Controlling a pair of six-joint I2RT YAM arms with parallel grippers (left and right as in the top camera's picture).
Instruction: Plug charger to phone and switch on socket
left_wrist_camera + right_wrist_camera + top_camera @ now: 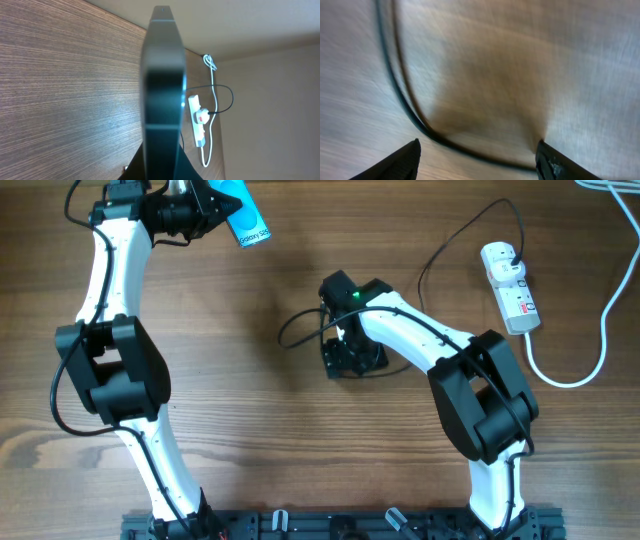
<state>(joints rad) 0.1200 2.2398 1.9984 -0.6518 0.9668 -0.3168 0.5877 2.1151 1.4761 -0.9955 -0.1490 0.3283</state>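
My left gripper (213, 204) is shut on the phone (246, 214), holding it up at the table's far left with its teal-blue screen showing. In the left wrist view the phone (163, 85) is seen edge-on, rising from between the fingers. The white socket (511, 288) lies at the far right, with the charger's white plug (497, 253) in it; it also shows in the left wrist view (198, 120). The charger's black cable (282, 333) loops on the table near the middle. My right gripper (350, 360) is open and low over that loop; the cable (445, 141) curves between its fingers (477, 161). The connector tip is hidden.
The socket's thick white cord (580, 375) loops at the right edge and runs off the top right corner. The tabletop (240, 400) is wood. Both arm bases stand at the front edge.
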